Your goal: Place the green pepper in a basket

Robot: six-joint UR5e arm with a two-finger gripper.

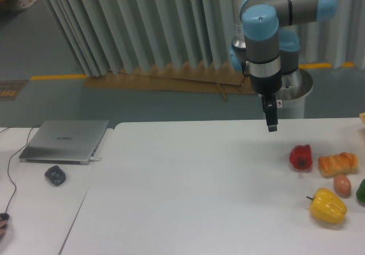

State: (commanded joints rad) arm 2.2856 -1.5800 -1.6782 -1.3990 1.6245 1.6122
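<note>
The green pepper (pixel 361 191) is dark and glossy, and only its left part shows at the table's right edge. My gripper (pixel 272 126) hangs point-down above the table's back right area, well up and to the left of the pepper. It is seen edge-on, so its fingers overlap and the gap between them is hidden; nothing shows in it. No basket is plainly in view. A small tan corner (pixel 362 116) pokes in at the right edge, and I cannot tell what it is.
A red pepper (pixel 300 157), a bread roll (pixel 337 164), a small brown egg-like object (pixel 342 185) and a yellow pepper (pixel 328 206) lie just left of the green pepper. A closed laptop (pixel 65 140) and a dark mouse (pixel 55 175) sit on the left table.
</note>
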